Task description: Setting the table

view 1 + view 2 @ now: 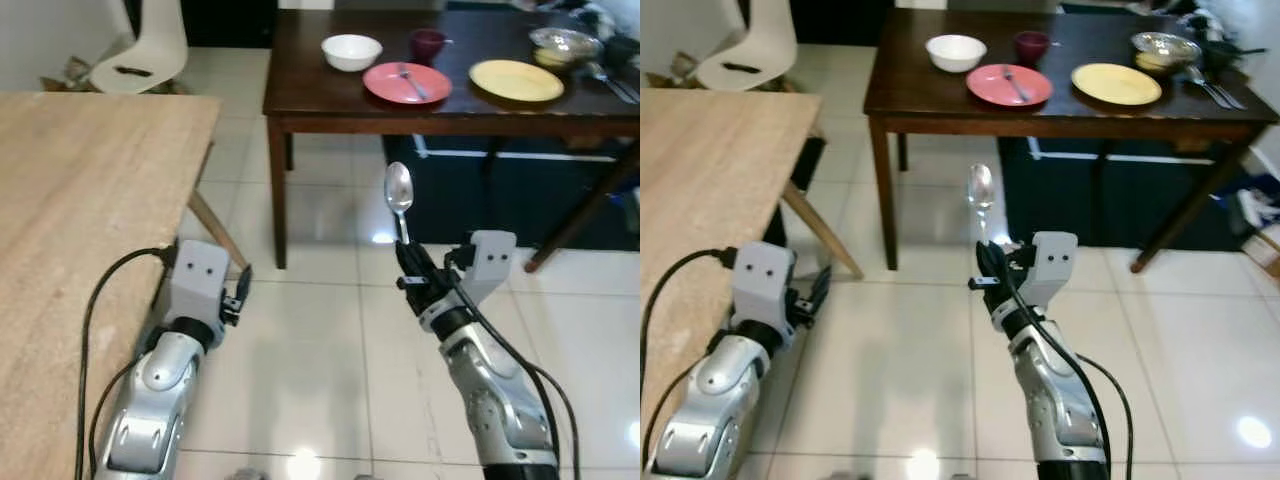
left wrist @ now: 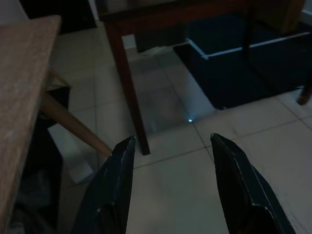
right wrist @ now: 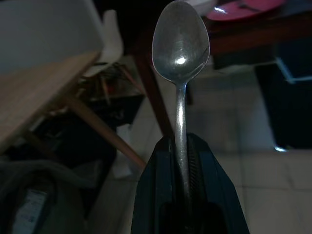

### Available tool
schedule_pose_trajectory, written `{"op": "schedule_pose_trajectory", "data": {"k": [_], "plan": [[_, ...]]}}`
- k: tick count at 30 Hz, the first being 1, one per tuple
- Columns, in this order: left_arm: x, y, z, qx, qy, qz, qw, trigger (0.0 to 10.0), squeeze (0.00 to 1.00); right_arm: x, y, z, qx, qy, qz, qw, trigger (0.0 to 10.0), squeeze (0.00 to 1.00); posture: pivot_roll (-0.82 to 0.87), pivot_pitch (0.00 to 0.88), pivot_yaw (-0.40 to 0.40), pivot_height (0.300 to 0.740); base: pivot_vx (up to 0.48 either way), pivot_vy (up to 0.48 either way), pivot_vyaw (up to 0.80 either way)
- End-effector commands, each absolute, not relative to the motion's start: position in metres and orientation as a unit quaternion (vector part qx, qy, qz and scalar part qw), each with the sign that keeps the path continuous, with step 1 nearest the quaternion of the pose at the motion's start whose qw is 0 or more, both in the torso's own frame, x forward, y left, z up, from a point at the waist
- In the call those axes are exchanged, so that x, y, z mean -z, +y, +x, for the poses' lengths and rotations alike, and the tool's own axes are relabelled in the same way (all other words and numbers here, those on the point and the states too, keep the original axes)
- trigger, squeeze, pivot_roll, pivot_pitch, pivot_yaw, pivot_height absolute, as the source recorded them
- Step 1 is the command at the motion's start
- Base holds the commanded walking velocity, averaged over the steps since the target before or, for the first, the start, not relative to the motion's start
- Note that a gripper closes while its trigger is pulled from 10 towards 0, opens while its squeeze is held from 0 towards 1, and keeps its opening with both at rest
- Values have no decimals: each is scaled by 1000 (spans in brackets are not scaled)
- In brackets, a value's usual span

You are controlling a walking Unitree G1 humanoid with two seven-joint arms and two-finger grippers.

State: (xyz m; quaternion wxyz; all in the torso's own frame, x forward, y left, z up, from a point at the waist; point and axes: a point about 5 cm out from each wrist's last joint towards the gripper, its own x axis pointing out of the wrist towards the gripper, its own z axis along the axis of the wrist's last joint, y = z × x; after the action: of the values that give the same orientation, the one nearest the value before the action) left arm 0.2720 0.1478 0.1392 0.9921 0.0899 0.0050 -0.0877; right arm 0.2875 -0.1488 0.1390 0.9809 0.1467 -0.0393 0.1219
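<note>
Spoon: you have the spoon [image 1: 399,190] about level in the right gripper [image 1: 410,262], bowl forward, over the tiled floor [image 1: 320,340], short of the dark table [image 1: 300,90].
Right gripper: its fingers [image 3: 158,195] are pressed together on the spoon's handle; you can see the handle run down between them in the right wrist view.
Left gripper: your left gripper [image 2: 170,146] is spread apart with nothing between its fingers [image 2: 119,170]. It hangs low, just beside the edge of the light table [image 1: 90,200].
Dark table: it stands ahead of you, across the floor, well apart from the spoon.
White bowl: the bowl [image 1: 351,51] sits toward the table's left end.
Pink plate: the pink plate [image 1: 406,83] lies just right of the bowl, with a fork [image 1: 409,79] on it.
Cup: a dark red cup [image 1: 428,44] stands behind the pink plate.
Yellow plate: the yellow plate [image 1: 516,80] lies right of the pink one.
Metal bowl: a metal bowl [image 1: 564,45] sits behind the yellow plate; its contents you cannot make out.
Cutlery: more cutlery [image 1: 1212,88] lies at the table's right end.
Chair: a white chair [image 1: 140,45] stands at the far left, behind the light table.
</note>
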Motion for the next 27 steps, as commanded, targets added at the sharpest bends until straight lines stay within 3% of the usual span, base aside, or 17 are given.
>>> {"op": "schedule_pose_trajectory", "data": {"k": [1, 14, 24, 27], "plan": [[-134, 152, 270, 81, 19, 92, 992, 10000, 0, -136, -143, 286, -129, -32, 156, 979, 10000, 0, -45, 11, 17, 740, -300, 0, 0], [-133, 151, 270, 81, 18, 92, 992, 10000, 0, -135, -143, 287, -131, -30, 154, 979, 10000, 0, -45, 11, 17, 740, -290, 0, 0], [-133, 151, 270, 81, 20, 93, 992, 10000, 0, -135, -143, 287, -132, -28, 151, 979, 10000, 0, -46, 10, 16, 740, 0, 0, 0], [-133, 151, 270, 82, 20, 93, 992, 10000, 0, -135, -144, 287, -132, -28, 154, 979, 10000, 0, -47, 10, 16, 740, 0, 0, 750]]}}
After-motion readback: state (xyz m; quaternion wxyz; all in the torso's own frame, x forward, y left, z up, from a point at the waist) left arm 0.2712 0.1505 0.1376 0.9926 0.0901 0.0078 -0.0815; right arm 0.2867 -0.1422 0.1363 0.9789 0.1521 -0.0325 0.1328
